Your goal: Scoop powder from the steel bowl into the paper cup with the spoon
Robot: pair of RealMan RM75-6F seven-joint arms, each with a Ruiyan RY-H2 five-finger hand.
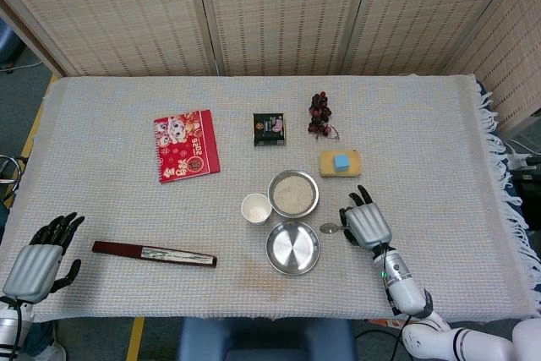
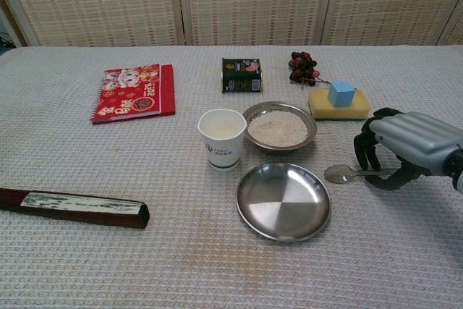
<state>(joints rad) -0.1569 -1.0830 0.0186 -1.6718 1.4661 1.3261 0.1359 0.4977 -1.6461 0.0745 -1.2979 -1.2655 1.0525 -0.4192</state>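
A: Where is the right robot hand (image 2: pixel 405 148)?

B: Low over the table (image 2: pixel 87 251) near its right side, back of the hand up, fingers (image 2: pixel 367 151) curled down around the spoon (image 2: pixel 349 173) handle. The spoon lies flat, its bowl pointing left, just beside the empty plate (image 2: pixel 283 201).

A: Is it gripping the spoon?

B: The fingers wrap the handle, but the palm hides the contact, so I cannot tell if it truly holds.

A: And the left robot hand (image 1: pixel 38 255)?

B: At the near left corner, seen only from the head view, fingers spread and holding nothing. Its arm is cut off by the frame.

A: The task's things?

B: The bowl (image 2: pixel 280 126) of powder sits mid-table, the cup (image 2: pixel 221 137) touching or just beside its left rim. The plate lies in front of both.

A: Room to move?

B: Bare cloth lies right of the hand up to the fringed edge. A sponge (image 2: pixel 338 103) with a blue cube (image 2: pixel 341 92) sits just behind the hand. A dark stick (image 2: pixel 72 207) lies well left.
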